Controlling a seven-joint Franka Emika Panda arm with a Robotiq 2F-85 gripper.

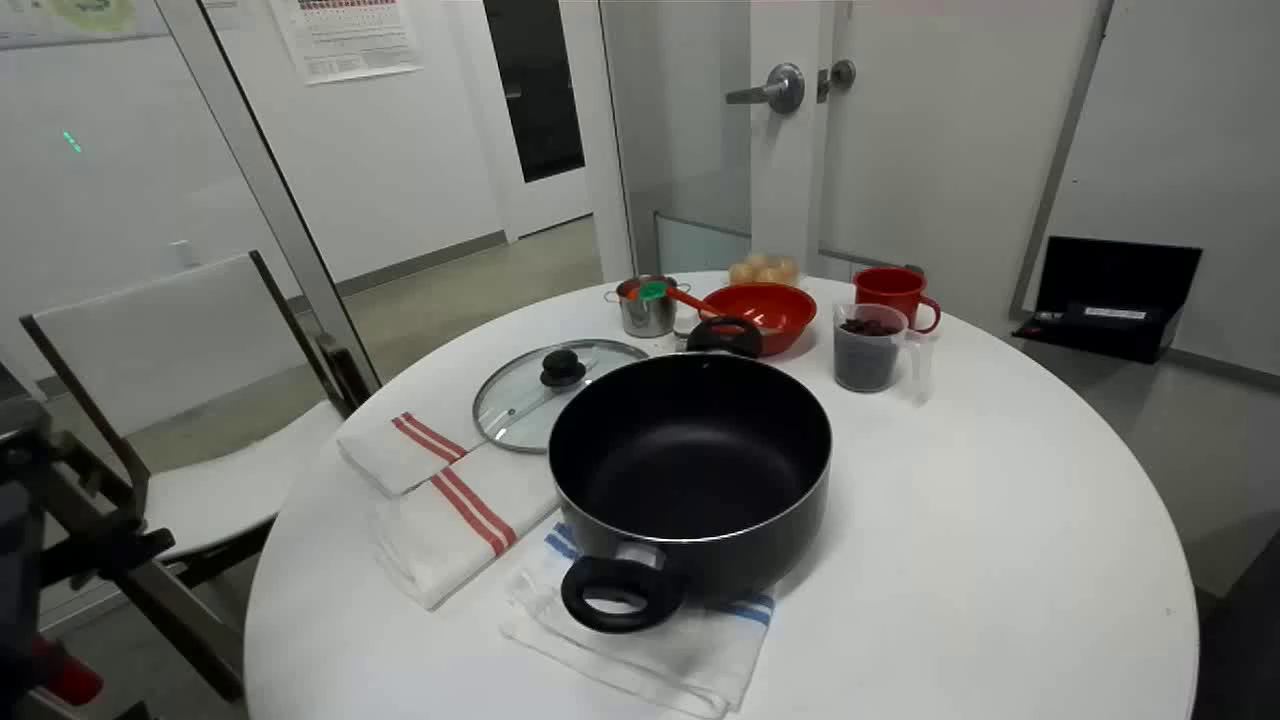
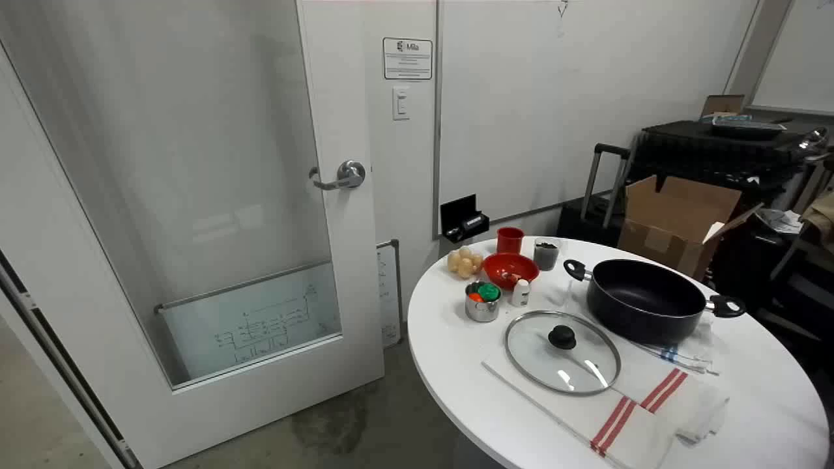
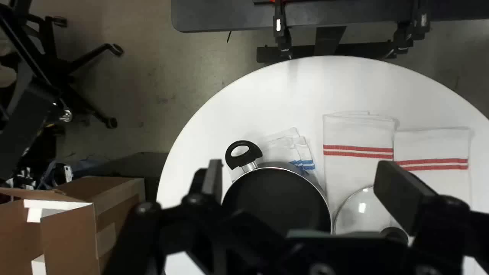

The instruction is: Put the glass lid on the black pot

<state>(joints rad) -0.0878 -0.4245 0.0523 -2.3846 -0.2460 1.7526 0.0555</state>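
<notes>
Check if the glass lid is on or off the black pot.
Off. In both exterior views, the glass lid lies beside the black pot, whose open inside shows.

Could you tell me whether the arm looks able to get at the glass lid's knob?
Probably yes: the claw is open, and nothing covers the knob, though the black pot stands close beside the glass lid.

Glass lid (image 2: pixel 550 358) (knob-up) beside pot (image 2: pixel 642 322)

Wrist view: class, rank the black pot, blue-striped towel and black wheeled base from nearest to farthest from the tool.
1. Black pot, framed by the open tool.
2. Blue-striped towel, partly under the pot.
3. Black wheeled base, picture's upper left.
</notes>
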